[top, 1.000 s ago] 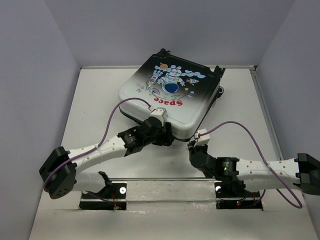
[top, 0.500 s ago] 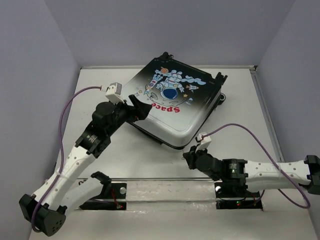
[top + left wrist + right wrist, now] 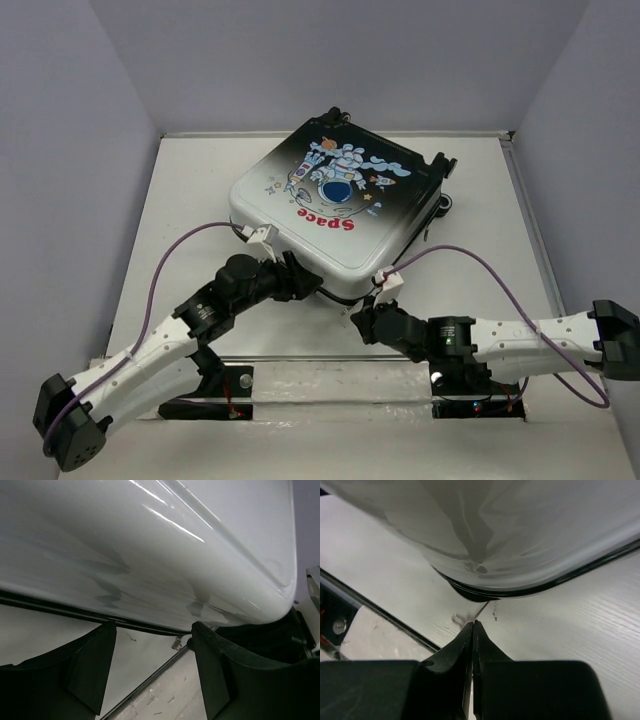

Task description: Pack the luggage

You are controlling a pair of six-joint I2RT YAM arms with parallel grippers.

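Observation:
The luggage (image 3: 340, 200) lies flat and closed on the table, astronaut and red "Space" print facing up. Its pale shell fills the top of the left wrist view (image 3: 150, 545) and the right wrist view (image 3: 520, 530). My left gripper (image 3: 305, 283) sits open at the case's near-left edge, its jaws (image 3: 152, 630) just below the black zip seam with only table between them. My right gripper (image 3: 360, 322) is shut at the near corner. Its tips (image 3: 472, 623) meet a thin zipper pull (image 3: 484, 608) coming off the seam; whether it is pinched I cannot tell.
The white table (image 3: 190, 230) is walled by grey panels on three sides. A metal strip (image 3: 340, 375) with both arm bases runs along the near edge. Purple cables loop over both arms. The case's black wheels (image 3: 440, 205) point to the back right.
My left arm has swung from the case's left side down to its near edge. The case has shifted slightly left. The right gripper has crept left toward the near corner, still shut.

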